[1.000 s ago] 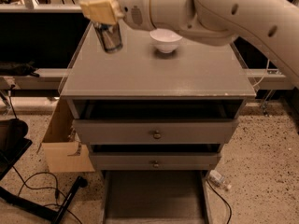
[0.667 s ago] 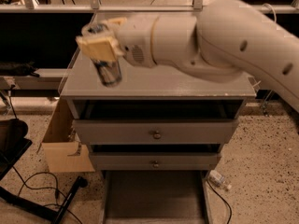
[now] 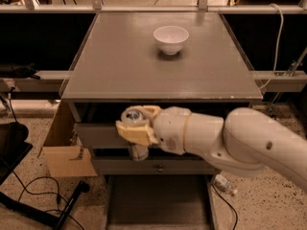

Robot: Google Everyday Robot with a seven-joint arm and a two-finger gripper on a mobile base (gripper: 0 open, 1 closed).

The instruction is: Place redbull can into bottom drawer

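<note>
One redbull can (image 3: 138, 152), upright, clamped mid-body in pincer (image 3: 135, 131), before knob-fronted drawers (image 3: 112, 166), above open bottom drawer (image 3: 158, 202). Likely light, slick, easily dented; mid-wall hold suits, gentle squeeze. White bowl (image 3: 171, 38) on counter (image 3: 120, 66).

The gripper (image 3: 135, 127), before the upper drawer fronts, clasps the redbull can (image 3: 134, 115), hiding its middle. The bottom drawer (image 3: 158, 200) runs off the near edge; the arm (image 3: 249, 145) off the right.
</note>
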